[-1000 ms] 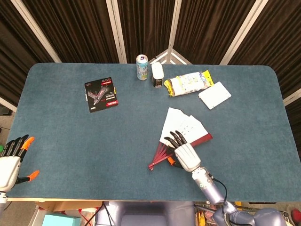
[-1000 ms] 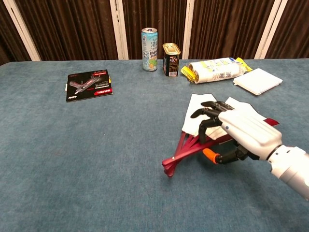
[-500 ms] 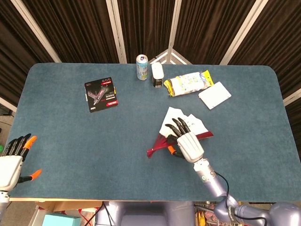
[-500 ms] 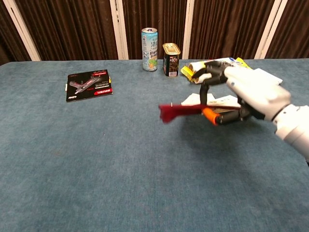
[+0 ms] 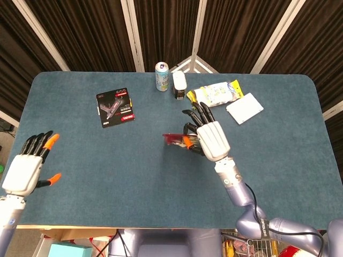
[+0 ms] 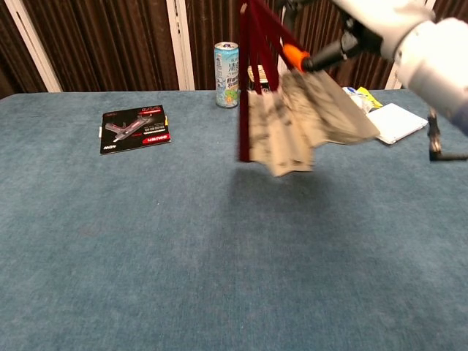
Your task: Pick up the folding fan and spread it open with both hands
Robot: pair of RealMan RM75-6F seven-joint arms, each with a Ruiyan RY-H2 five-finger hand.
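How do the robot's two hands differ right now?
The right hand holds the fan raised above the table; the left hand holds nothing. The right hand is over the table's middle; the left hangs by its near left edge, fingers spread. Both have white backs and dark fingers.

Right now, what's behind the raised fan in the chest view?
The folding fan, held by the right hand, covers most of the dark can and part of the snack bag. The light blue can shows beside it.

Both hands, left hand [image 5: 22,174] & right hand [image 5: 210,140]: white shell backs, black fingers, orange thumb tips; right forearm silver-grey w/ thin black cable.
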